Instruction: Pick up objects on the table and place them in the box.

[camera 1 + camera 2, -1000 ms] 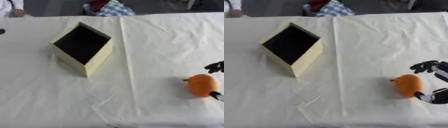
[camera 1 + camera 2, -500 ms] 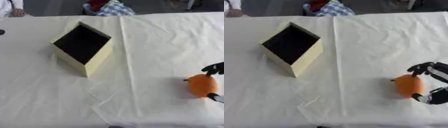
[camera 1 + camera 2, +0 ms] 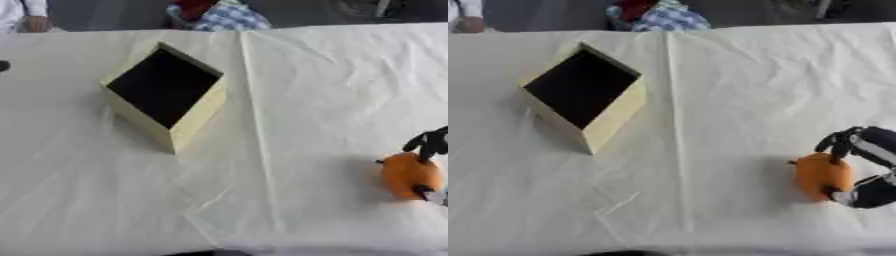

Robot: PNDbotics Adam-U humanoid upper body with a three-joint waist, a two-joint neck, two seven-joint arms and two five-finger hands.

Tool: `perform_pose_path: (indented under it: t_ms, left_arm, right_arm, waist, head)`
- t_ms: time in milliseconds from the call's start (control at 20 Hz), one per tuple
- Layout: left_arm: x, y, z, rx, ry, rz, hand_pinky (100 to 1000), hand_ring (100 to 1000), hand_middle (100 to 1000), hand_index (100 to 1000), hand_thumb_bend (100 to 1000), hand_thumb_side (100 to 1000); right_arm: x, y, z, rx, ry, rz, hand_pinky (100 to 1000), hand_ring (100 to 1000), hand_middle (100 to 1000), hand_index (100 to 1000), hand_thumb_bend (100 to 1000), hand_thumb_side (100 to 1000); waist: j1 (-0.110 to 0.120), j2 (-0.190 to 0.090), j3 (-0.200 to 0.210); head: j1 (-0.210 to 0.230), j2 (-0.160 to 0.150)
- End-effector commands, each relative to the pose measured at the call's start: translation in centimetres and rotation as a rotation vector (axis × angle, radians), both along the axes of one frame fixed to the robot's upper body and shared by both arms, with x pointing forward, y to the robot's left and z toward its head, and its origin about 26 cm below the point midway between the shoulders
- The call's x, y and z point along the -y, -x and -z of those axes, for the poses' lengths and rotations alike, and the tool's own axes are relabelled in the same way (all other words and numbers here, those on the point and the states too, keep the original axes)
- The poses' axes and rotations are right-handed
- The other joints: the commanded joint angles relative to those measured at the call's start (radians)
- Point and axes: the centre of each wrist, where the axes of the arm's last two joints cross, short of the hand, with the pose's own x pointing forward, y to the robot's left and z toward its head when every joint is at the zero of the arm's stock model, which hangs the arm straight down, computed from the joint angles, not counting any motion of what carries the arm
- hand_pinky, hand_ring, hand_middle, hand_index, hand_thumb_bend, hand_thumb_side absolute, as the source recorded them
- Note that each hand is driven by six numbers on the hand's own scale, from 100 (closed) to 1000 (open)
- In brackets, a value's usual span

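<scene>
Right now your right hand (image 3: 866,167) is wrapped around the orange fruit (image 3: 822,175) at about four o'clock on the table (image 3: 737,90), close to the right edge. Dark fingers (image 3: 837,142) curl over the top of the fruit from the far side, and the thumb presses in low on the near side, so the fruit sits pinched between them. You can see a small stub at the fruit's left side. The fruit appears to rest on the white cloth (image 3: 306,100), with a soft shadow to its left; whether it has lifted off the cloth cannot be told.

Well apart from it, at about ten o'clock, you have the box (image 3: 166,95): pale yellow card with a dark inside, open at the top, turned so that one corner points toward you. Nothing can be made out in its dark interior. A long crease in the cloth runs from twelve o'clock down toward six, passing between the box and the fruit.

Your left hand only just shows at the left edge of the left eye's view.
</scene>
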Motion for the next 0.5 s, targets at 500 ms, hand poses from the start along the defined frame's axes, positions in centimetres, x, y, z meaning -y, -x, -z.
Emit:
perform_pose_path:
  t_ms: [500]
  left_arm:
    - [0.31,0.07,-0.8,0.026,-0.013,0.019,685,768,770,733,100,799]
  right_arm:
    - [-0.53,-0.3,-0.97,0.081,0.183,-0.04,598,580,399,628,290,100]
  waist:
    - [0.0,-0.006,0.004]
  head:
    - [-0.009,0.006]
